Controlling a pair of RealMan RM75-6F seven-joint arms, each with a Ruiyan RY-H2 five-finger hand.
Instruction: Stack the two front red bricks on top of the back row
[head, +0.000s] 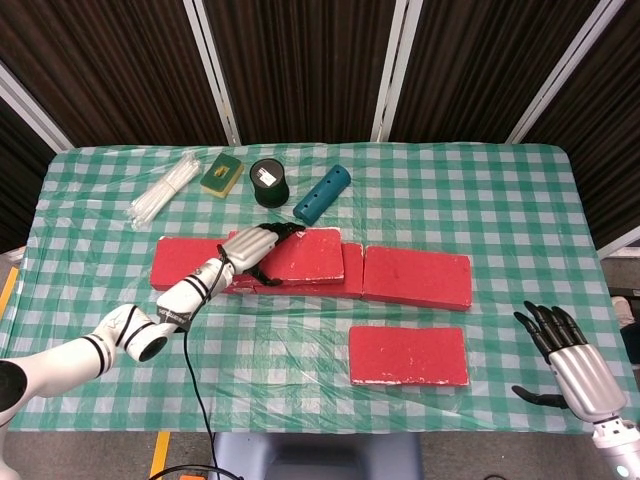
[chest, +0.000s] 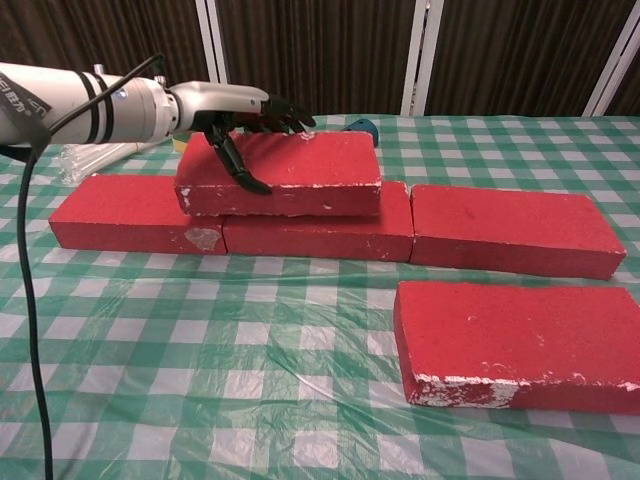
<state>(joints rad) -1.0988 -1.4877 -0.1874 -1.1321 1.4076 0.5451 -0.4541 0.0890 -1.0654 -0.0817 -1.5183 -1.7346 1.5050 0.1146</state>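
Observation:
A row of three red bricks lies across the table: left brick (chest: 125, 212), middle brick (chest: 320, 235), right brick (chest: 510, 230). A fourth red brick (chest: 290, 172) (head: 300, 254) sits on top of the row, across the left and middle bricks. My left hand (chest: 240, 115) (head: 250, 250) grips its left end, fingers over the top and thumb on the front face. Another red brick (chest: 520, 340) (head: 408, 355) lies flat in front at the right. My right hand (head: 570, 360) hangs open over the table's front right corner, holding nothing.
At the back stand a teal cylinder (head: 322, 193), a black can (head: 268, 182), a green and yellow sponge (head: 221, 174) and a bundle of white ties (head: 163, 193). A black cable (chest: 25, 300) hangs from my left arm over the front left of the table.

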